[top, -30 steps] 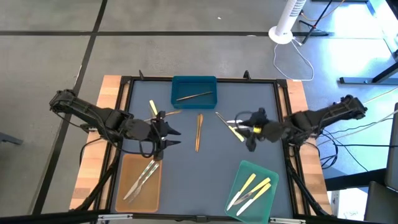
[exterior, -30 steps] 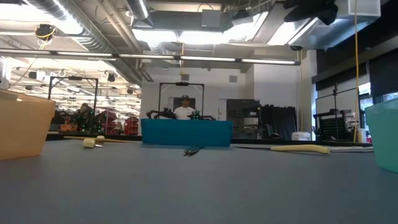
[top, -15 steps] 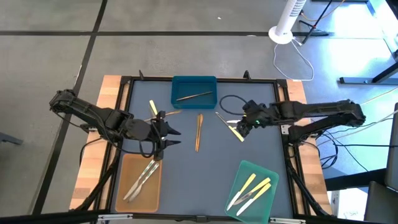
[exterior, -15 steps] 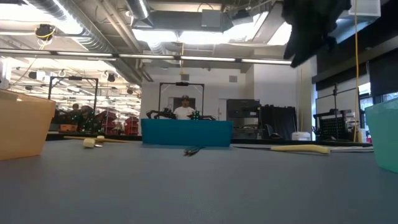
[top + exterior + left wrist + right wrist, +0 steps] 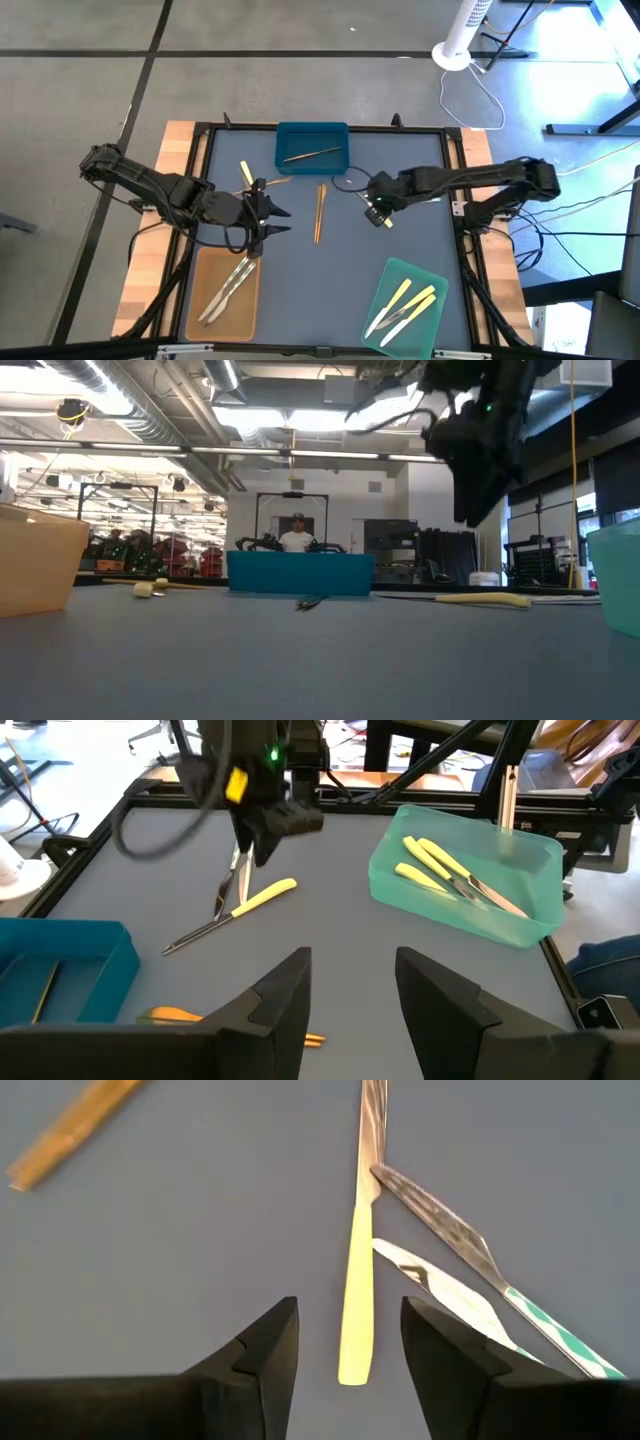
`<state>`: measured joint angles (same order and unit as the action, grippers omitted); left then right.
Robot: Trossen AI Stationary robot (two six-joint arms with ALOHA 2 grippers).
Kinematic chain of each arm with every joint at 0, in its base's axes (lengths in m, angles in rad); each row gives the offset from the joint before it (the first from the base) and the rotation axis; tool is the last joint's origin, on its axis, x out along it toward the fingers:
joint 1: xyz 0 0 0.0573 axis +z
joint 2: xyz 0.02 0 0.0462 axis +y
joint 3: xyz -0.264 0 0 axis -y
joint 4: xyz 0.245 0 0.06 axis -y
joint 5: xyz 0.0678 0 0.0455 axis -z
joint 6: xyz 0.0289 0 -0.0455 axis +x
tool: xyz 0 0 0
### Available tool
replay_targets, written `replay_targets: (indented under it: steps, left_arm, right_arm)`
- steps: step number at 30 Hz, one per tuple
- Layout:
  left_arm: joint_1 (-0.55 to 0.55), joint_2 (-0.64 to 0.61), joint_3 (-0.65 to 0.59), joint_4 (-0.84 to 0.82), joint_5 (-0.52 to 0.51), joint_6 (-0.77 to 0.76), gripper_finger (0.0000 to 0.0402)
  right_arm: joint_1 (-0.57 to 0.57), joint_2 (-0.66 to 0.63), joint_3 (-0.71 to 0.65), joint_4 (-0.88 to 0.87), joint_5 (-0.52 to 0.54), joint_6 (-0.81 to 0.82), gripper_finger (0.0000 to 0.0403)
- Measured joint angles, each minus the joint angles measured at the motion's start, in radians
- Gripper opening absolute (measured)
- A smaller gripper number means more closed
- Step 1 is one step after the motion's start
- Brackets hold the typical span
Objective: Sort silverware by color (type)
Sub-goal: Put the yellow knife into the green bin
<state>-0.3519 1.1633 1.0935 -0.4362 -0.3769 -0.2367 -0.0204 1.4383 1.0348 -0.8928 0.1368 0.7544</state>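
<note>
The right hand (image 5: 373, 212) had come down over the middle of the surface (image 5: 330, 270) w/ its fingers apart and nothing in them, when a sec earlier it was higher up over about the same spot. In the right wrist view it sat right above the pale yellow-handled knife (image 5: 357, 1295), handle lined up w/ the gap between the fingers (image 5: 262, 1342). A silvery knife (image 5: 432, 1213) crossed beside it, touching or nearly so at the blade end, so imo grabbing just the yellow one could get fiddly.

Landmark = the blue tray (image 5: 312, 146). The yellow knife pile lay just in front and to the right of it. A wood-brown piece (image 5: 320, 210) lay straight in front of it. Another yellow piece (image 5: 245, 173) lay in front-left. One thin brown utensil (image 5: 312, 154) was already inside the tray. The tan tray (image 5: 228, 290) w/ silvery pieces sat well in front-left, and the green tray (image 5: 405, 303) w/ yellow ones well in front-right.

The left hand (image 5: 262, 212) hadn't budged, parked front-left of the blue tray, fingers apart, holding nothing.

So the sort looked partway done, prob next was a grab on that yellow knife for the green tray.
</note>
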Motion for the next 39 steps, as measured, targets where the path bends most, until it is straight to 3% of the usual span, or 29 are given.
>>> replay_targets:
  steps: [12, 39]
  left_arm:
    - [0.000, 0.000, 0.000, 0.001, 0.000, 0.000, 0.0142]
    - [0.000, 0.001, 0.000, 0.002, 0.000, 0.000, 0.0142]
  right_arm:
    - [0.000, 0.165, 0.000, 0.004, 0.000, -0.029, 0.0163]
    - [0.000, 0.345, 0.001, 0.046, -0.007, -0.091, 0.0163]
